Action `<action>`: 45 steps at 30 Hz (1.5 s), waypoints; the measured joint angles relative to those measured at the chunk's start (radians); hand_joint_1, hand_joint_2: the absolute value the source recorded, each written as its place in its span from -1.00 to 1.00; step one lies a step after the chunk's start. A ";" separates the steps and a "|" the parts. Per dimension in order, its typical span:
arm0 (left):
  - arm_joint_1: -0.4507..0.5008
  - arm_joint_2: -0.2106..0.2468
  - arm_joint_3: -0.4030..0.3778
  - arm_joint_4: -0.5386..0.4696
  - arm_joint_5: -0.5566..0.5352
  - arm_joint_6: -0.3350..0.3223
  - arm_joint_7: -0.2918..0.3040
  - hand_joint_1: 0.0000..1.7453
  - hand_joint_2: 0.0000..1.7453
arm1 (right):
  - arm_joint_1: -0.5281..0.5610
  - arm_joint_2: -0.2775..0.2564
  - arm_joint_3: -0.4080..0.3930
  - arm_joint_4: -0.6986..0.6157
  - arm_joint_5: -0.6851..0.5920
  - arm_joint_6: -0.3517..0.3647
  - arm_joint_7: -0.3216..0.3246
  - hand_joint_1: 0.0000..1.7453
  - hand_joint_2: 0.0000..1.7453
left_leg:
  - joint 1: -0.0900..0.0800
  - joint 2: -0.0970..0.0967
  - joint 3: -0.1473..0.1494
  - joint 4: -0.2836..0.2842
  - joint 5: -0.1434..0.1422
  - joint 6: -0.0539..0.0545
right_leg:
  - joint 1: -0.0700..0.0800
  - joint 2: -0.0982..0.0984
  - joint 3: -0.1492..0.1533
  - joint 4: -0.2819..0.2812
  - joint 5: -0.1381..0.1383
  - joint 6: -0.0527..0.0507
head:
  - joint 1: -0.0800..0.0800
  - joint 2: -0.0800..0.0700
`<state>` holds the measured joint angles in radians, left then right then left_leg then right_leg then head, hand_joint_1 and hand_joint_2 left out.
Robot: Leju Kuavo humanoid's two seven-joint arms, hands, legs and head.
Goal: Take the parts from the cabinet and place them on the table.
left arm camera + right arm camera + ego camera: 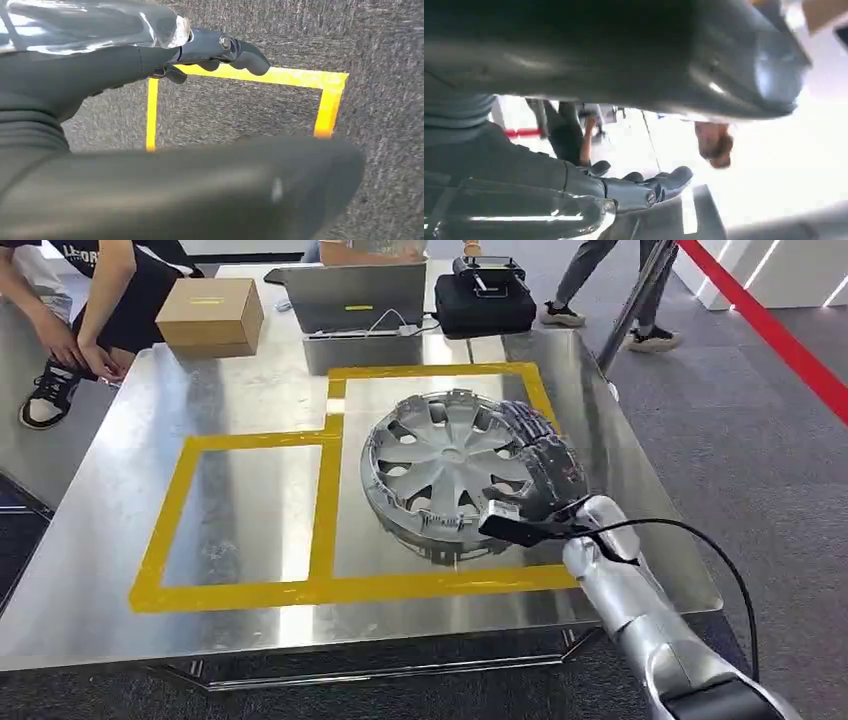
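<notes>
A silver wheel cover (445,475) lies slightly tilted on the metal table (120,540), inside the right-hand yellow taped frame (440,370). My right hand (540,475) reaches in from the lower right, and its dark fingers spread over the cover's right rim. In the right wrist view the thumb and fingers of that hand (639,187) are apart with nothing between them. My left hand (215,50) hangs above grey carpet with a yellow taped square, fingers loosely out and holding nothing.
At the table's far edge stand a cardboard box (208,315), a grey laptop (350,295) and a black case (485,300). People stand and crouch beyond the table. A red barrier tape (770,330) runs at the right. The left taped frame (240,510) holds nothing.
</notes>
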<state>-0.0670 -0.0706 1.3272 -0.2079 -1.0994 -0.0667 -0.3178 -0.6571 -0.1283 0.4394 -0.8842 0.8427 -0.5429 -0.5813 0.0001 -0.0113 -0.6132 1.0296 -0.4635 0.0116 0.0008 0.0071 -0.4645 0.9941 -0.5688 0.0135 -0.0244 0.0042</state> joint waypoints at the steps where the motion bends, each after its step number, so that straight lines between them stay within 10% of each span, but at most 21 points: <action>1: 0.001 0.000 0.003 0.000 0.002 0.001 -0.005 -1.00 -1.00 | 0.058 -0.026 -0.025 -0.102 0.001 -0.030 0.003 -1.00 -1.00 | 0.000 -0.001 -0.001 0.000 0.000 0.000 | 0.000 0.000 0.000 0.000 0.000 0.000 | 0.000 0.000; 10: 0.011 -0.005 0.028 0.000 0.013 0.011 -0.011 -1.00 -1.00 | 0.553 -0.148 -0.215 -0.796 -0.170 -0.153 -0.108 -1.00 -1.00 | -0.006 -0.005 0.006 -0.011 -0.004 0.028 | -0.008 -0.005 0.010 -0.013 -0.005 0.018 | -0.001 0.000; 12: 0.011 -0.010 0.029 0.000 0.013 0.012 -0.013 -1.00 -1.00 | 0.638 -0.156 -0.244 -0.894 -0.161 -0.154 -0.115 -1.00 -1.00 | 0.002 0.001 0.018 -0.029 0.004 0.033 | -0.008 -0.005 -0.012 0.050 -0.058 0.020 | 0.002 0.000; 15: 0.011 -0.015 0.029 0.000 0.009 0.011 -0.014 -1.00 -1.00 | 0.736 -0.156 -0.275 -0.983 -0.143 -0.155 -0.115 -1.00 -1.00 | 0.002 0.003 0.014 -0.028 0.004 0.033 | -0.014 -0.005 -0.124 0.273 -0.159 0.032 | 0.003 0.000; 17: 0.011 -0.019 0.029 0.000 0.002 0.003 -0.013 -1.00 -1.00 | 0.801 -0.149 -0.299 -1.026 -0.135 -0.151 -0.115 -1.00 -1.00 | 0.005 0.003 0.013 -0.028 0.005 0.031 | -0.020 -0.005 -0.132 0.284 -0.126 0.037 | 0.003 0.000; 20: 0.011 -0.026 0.029 0.000 -0.002 0.000 -0.013 -1.00 -1.00 | 0.866 -0.139 -0.338 -1.073 -0.143 -0.139 -0.115 -1.00 -1.00 | 0.017 0.002 0.010 -0.018 0.007 0.011 | -0.041 -0.007 -0.004 0.021 0.000 0.058 | 0.003 0.000; 21: 0.011 -0.023 0.029 -0.002 -0.005 0.000 -0.011 -1.00 -1.00 | 0.879 -0.135 -0.347 -1.079 -0.156 -0.133 -0.115 -1.00 -1.00 | 0.011 0.000 0.008 -0.015 0.007 0.001 | -0.033 -0.003 0.005 0.018 -0.002 0.055 | 0.003 0.000; 26: 0.011 -0.029 0.028 -0.001 -0.013 -0.001 -0.007 -1.00 -1.00 | 0.923 -0.110 -0.404 -1.099 -0.241 -0.087 -0.115 -1.00 -1.00 | 0.015 0.000 -0.006 -0.006 0.016 -0.026 | -0.035 -0.001 -0.036 0.026 0.020 -0.003 | 0.001 0.000; 30: 0.011 -0.032 0.027 -0.001 -0.031 -0.001 -0.005 -1.00 -1.00 | 0.960 -0.083 -0.469 -1.107 -0.322 -0.035 -0.115 -1.00 -1.00 | 0.014 0.005 -0.075 0.230 -0.184 -0.033 | -0.027 -0.008 -0.076 0.027 0.052 -0.018 | -0.003 0.000; 32: 0.011 -0.034 0.026 -0.001 -0.034 -0.002 -0.004 -1.00 -1.00 | 0.975 -0.069 -0.505 -1.107 -0.357 -0.015 -0.115 -1.00 -1.00 | 0.011 0.005 -0.064 0.282 -0.187 -0.027 | -0.020 -0.010 -0.097 0.028 0.068 -0.019 | -0.003 0.000; 36: 0.008 -0.029 0.026 -0.002 -0.034 0.001 -0.003 -1.00 -1.00 | 0.992 -0.054 -0.549 -1.102 -0.431 0.016 -0.115 -1.00 -1.00 | -0.012 0.002 0.157 -0.028 -0.109 0.024 | -0.012 -0.010 -0.117 0.028 0.094 -0.017 | -0.002 0.000; 41: 0.004 -0.019 0.026 -0.003 -0.042 0.005 -0.010 -1.00 -1.00 | 0.987 -0.047 -0.555 -1.054 -0.536 0.036 -0.115 -1.00 -1.00 | -0.011 0.008 0.147 -0.075 -0.080 0.029 | -0.013 -0.009 -0.130 0.024 0.123 0.013 | -0.005 0.000; 45: 0.003 -0.001 0.026 -0.004 -0.052 0.002 -0.021 -1.00 -1.00 | 0.988 -0.030 -0.563 -1.002 -0.588 0.075 -0.115 -1.00 -1.00 | -0.011 0.017 0.098 -0.076 -0.039 0.042 | -0.016 -0.008 -0.194 0.237 -0.073 0.029 | 0.001 0.000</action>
<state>-0.0645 -0.0717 1.3527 -0.2121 -1.1517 -0.0645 -0.3391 0.3313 -0.1583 -0.1236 -1.8863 0.2548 -0.4680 -0.6962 -0.0110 0.0058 -0.5153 0.9540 -0.5020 0.0533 -0.0152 -0.0010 -0.6587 1.2307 -0.6418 0.0425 -0.0233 0.0042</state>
